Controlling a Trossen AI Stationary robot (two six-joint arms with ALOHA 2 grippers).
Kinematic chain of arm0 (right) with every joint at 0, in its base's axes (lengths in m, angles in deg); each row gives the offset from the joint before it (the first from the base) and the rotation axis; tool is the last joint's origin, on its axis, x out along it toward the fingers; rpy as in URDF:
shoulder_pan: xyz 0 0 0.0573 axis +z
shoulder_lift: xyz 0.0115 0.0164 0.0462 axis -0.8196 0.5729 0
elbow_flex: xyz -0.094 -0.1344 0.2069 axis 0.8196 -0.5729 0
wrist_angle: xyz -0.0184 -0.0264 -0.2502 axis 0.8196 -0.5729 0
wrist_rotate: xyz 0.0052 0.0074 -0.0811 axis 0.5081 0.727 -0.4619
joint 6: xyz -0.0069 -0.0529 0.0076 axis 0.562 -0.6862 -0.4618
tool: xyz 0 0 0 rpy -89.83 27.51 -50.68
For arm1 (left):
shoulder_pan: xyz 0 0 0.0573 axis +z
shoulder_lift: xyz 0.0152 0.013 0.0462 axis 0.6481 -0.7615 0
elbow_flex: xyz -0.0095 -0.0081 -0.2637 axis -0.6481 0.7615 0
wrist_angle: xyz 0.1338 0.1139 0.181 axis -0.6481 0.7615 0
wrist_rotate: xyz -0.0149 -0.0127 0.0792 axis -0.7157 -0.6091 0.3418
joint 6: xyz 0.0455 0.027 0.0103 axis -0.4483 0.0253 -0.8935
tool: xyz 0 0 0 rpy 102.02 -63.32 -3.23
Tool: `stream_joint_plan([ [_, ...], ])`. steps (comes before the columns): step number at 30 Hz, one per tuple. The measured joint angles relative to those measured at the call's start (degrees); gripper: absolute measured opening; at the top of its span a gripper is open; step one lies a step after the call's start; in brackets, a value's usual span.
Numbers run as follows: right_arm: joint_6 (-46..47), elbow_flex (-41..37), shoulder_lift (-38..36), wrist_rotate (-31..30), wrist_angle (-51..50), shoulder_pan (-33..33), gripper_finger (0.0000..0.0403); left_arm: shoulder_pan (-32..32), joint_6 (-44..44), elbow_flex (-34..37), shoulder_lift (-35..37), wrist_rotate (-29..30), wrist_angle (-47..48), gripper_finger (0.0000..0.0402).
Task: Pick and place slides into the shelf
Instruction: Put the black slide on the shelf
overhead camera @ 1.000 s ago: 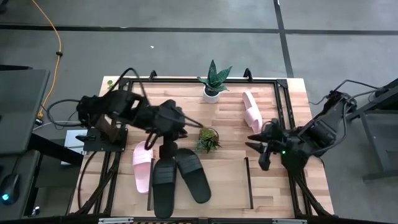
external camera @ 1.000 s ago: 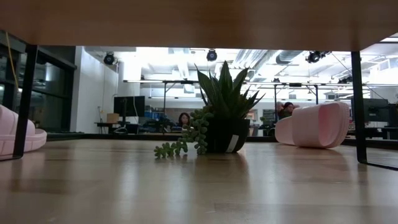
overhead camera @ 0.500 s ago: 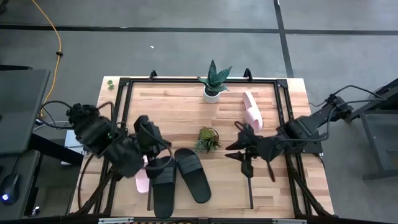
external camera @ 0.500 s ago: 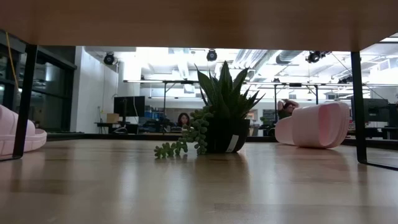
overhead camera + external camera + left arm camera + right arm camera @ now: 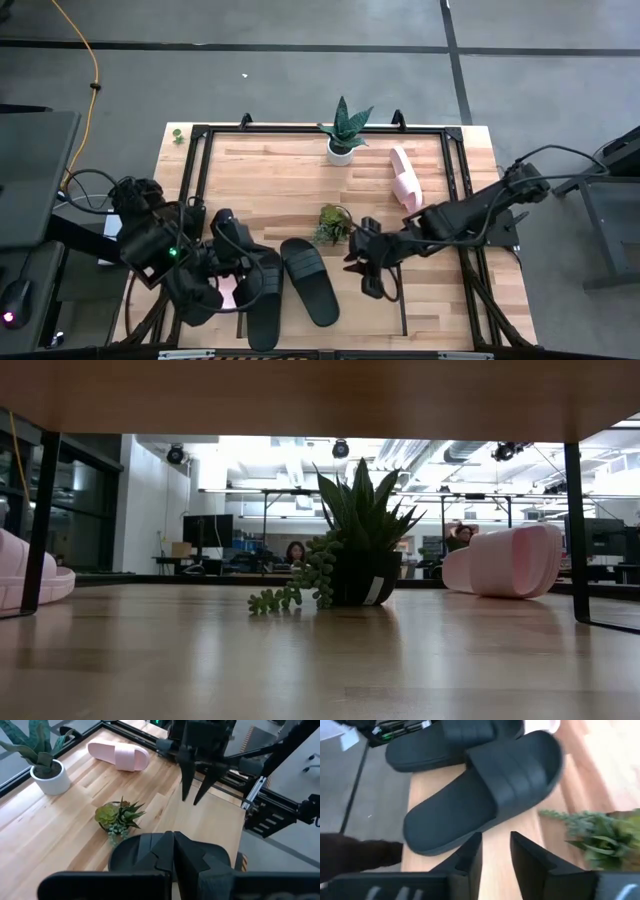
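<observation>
**Two black slides on the shelf, one pink beside them, one pink still far off**

We see the plank table point(image 5: 290, 175) first, with the shelf point(image 5: 375, 275) lying at its near edge. Our left arm point(image 5: 150, 235) reaches in from the left; its gripper point(image 5: 243, 268) sits over the left black slide point(image 5: 262, 305), fingers drawn together, and the left wrist view shows them closed well above the black slides, gripping neither. Our right arm point(image 5: 480, 205) stretches across from the right, its gripper point(image 5: 362, 268) hanging over the bare shelf board just right of the right black slide point(image 5: 310, 280). The right wrist view shows its fingers point(image 5: 470, 855) slightly parted and empty, pointing at that slide.

The two black slides lie side by side on the shelf's left part, angled apart at the heels. One pink slide point(image 5: 230, 290) lies at the shelf's left edge, largely hidden under the left gripper. The other pink slide point(image 5: 404, 178) rests on the table's far right, well apart from the shelf.

A white-potted plant point(image 5: 343, 135) stands at the far edge; a smaller trailing plant point(image 5: 333, 222) sits mid-table, near the right gripper.
</observation>
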Motion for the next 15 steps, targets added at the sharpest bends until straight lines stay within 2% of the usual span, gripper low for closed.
stream_joint_plan([
  [7,1.07,0.00,2.21,2.83,3.90,0.02,0.0007,-2.11,0.05,0.00,-0.05,0.36,0.00,0.0001],
  [15,7.03,0.00,4.43,-1.69,5.15,0.00,0.0003,-5.35,-1.77,0.00,1.26,0.59,-0.02,0.0001],
])
